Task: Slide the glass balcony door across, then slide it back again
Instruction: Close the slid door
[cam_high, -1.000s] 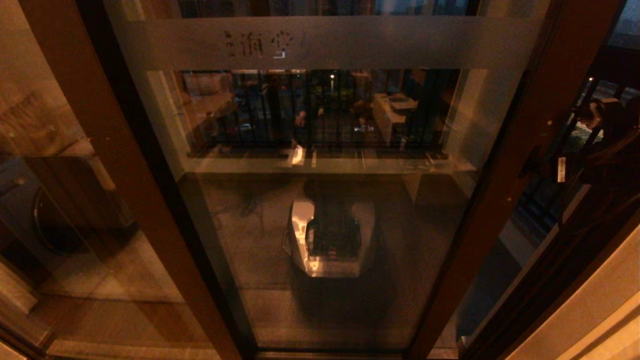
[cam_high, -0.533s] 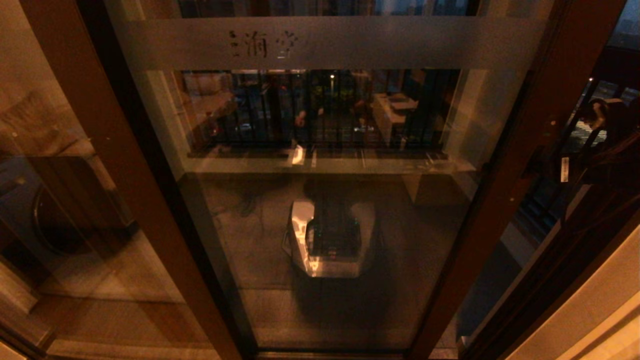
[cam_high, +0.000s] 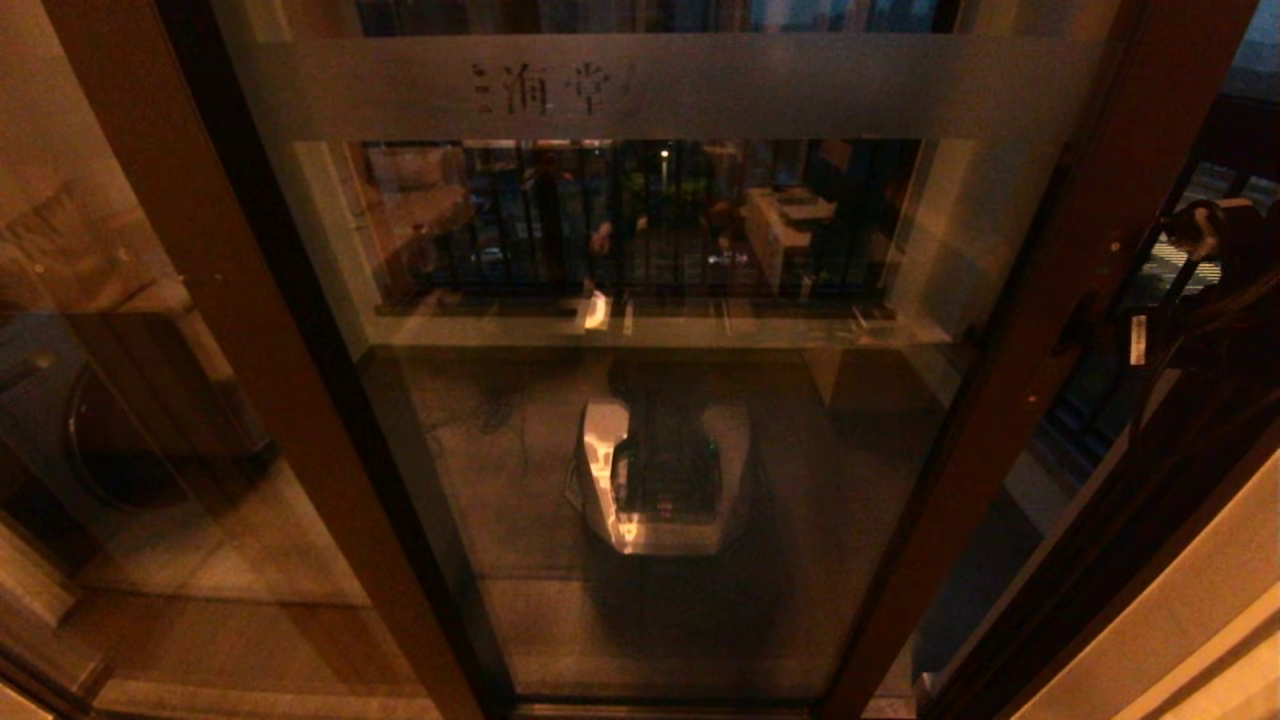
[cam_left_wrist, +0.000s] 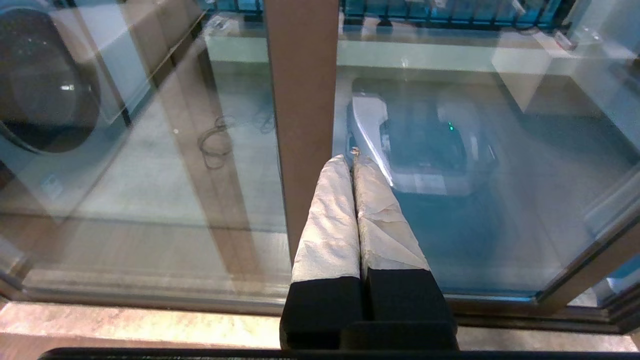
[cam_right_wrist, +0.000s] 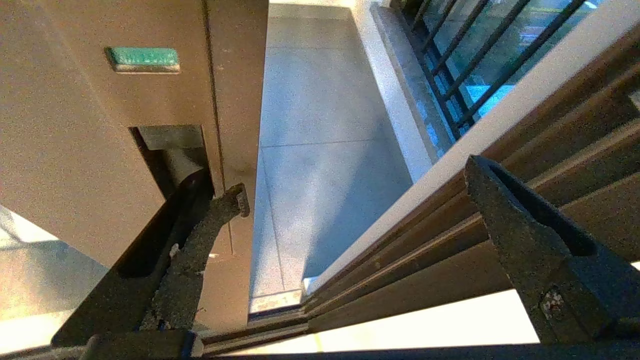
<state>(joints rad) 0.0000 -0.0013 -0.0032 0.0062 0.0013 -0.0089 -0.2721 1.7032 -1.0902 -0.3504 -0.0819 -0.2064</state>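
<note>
The glass balcony door (cam_high: 650, 450) fills the head view, with its frosted band and characters (cam_high: 545, 88) near the top. Its right-hand brown stile (cam_high: 1050, 300) stands a narrow gap away from the jamb (cam_high: 1130, 540). My right gripper (cam_right_wrist: 357, 179) is open at that stile. One finger (cam_right_wrist: 210, 225) lies against the stile's edge beside the dark recessed handle (cam_right_wrist: 170, 150), and the other finger (cam_right_wrist: 525, 225) hangs over the jamb side. My left gripper (cam_left_wrist: 350, 160) is shut on nothing, with its tips close to the glass beside a brown stile (cam_left_wrist: 300, 100).
A washing machine (cam_high: 110, 440) stands behind the glass at the left. Balcony floor (cam_right_wrist: 320, 150) and a black railing (cam_right_wrist: 460, 55) show through the gap. The floor tracks (cam_right_wrist: 400, 280) run below the right gripper. My own base is reflected in the glass (cam_high: 665, 480).
The door has slid toward the right in the head view, carrying the characters and the right stile with it. My right arm has moved right along with the stile.
</note>
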